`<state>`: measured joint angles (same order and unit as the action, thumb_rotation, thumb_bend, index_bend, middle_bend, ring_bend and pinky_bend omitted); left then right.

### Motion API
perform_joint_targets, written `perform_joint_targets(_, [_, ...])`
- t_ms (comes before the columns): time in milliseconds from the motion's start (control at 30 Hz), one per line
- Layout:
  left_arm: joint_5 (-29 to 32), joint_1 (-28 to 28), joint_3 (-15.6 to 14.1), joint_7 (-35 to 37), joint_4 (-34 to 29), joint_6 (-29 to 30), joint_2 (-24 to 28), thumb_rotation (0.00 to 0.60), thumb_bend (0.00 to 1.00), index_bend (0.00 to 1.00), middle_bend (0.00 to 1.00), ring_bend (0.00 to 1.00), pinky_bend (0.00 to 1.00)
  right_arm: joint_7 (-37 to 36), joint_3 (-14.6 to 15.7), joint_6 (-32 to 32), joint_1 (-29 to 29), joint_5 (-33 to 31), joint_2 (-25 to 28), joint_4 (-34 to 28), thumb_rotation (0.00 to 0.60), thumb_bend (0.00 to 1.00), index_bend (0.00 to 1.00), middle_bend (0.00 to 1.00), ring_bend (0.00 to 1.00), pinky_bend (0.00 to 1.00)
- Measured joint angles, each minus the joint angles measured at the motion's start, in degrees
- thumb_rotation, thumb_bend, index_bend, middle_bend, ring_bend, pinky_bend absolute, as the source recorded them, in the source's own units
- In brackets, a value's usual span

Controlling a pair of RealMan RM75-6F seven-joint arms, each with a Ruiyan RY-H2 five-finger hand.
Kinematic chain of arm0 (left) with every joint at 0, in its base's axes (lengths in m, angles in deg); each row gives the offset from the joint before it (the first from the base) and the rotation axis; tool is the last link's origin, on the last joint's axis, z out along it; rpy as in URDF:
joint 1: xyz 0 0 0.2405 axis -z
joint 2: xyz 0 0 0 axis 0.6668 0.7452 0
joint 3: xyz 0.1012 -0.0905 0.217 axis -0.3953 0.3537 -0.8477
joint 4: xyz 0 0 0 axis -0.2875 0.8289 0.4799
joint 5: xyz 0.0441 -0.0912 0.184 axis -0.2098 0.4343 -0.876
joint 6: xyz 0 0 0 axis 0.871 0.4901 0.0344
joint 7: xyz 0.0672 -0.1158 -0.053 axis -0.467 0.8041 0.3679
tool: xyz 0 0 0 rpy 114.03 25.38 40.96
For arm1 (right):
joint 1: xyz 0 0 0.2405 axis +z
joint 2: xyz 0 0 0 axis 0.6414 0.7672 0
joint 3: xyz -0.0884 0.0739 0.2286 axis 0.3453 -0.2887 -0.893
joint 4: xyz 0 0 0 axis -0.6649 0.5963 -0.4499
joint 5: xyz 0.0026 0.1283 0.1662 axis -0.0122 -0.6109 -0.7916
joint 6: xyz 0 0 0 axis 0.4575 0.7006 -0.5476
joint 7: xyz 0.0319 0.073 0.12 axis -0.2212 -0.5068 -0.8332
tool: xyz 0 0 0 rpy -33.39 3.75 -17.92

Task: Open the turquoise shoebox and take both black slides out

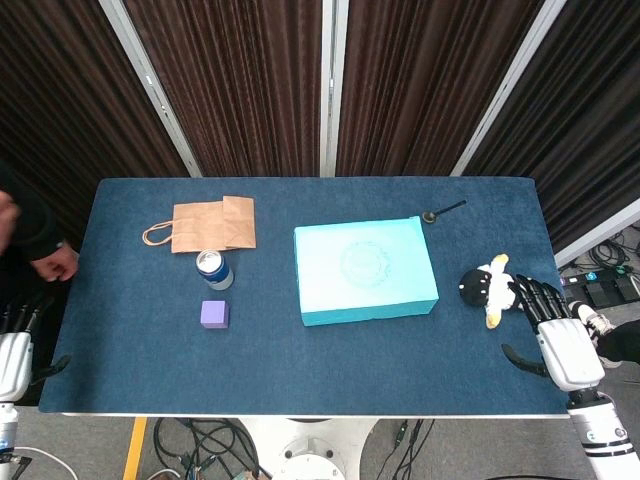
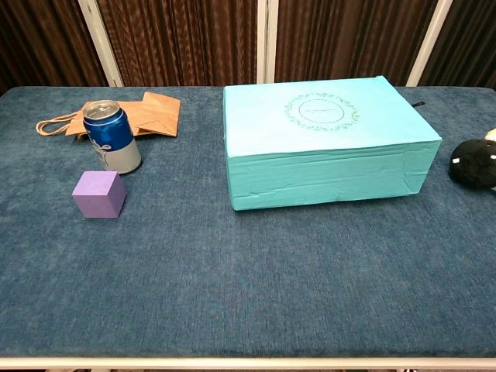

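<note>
Turquoise and shut, the shoebox sits near the middle of the blue table, its lid on. To its left stand a blue can and a purple block, with a brown paper bag farther back. A black spoon lies by the box's far right corner. A black and white stuffed toy lies to the right. The right hand hovers above the table's right edge just beside the toy, fingers spread, holding nothing. The left hand sits off the left edge; its fingers look spread.
</note>
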<state>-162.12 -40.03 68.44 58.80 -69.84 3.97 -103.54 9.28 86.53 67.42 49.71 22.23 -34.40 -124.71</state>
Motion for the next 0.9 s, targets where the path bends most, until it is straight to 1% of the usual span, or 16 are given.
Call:
perform_joint_targets(300, [0.26,-0.18,-0.3,-0.53,-1.21,-0.36,0.63,0.6,0.0,0.17,0.09,0.01,0.05,-0.33,0.09,-0.97,0.54,0.12,-0.05,0.61,0.6,0.16,0.0,0.0,0.0,0.0])
perform_joint_targets(500, [0.27,-0.29,-0.36,-0.42,-1.72,-0.36,0.94,0.6,0.0,0.17,0.09,0.01,0.05,-0.7,-0.8,-4.1,2.95,-0.22,-0.05,1.47,0.6,0.16,0.0,0.0,0.0,0.0])
perform_joint_targets(633, [0.32,-0.42,-0.47,-0.19,-1.96,-0.42,1.05,0.6,0.0,0.17,0.09,0.01,0.05,-0.82,-2.16,-9.46,6.55,-1.65,-0.54,2.89,0.6,0.16,0.0,0.0,0.0,0.0])
perform_joint_targets(700, [0.48,-0.56,-0.63,-0.02,-1.98,-0.58,1.05,0.6,0.0,0.17,0.09,0.01,0.05,-0.65,-2.99,-12.42,8.62,-2.7,-1.19,4.12,0.6,0.15,0.0,0.0,0.0,0.0])
perform_joint_targets(833, [0.94,-0.83,-0.87,0.09,-1.98,-0.96,1.15,0.6,0.0,0.17,0.09,0.01,0.05,1.35,-4.9,-18.92,13.81,-5.38,-4.65,9.33,0.6,0.1,0.0,0.0,0.0,0.0])
perform_joint_targets(900, [1.19,-0.92,-0.9,0.05,-2.06,-1.1,1.22,0.6,0.0,0.17,0.09,0.01,0.05,2.5,-5.57,-21.19,15.81,-6.44,-6.72,12.06,0.6,0.08,0.0,0.0,0.0,0.0])
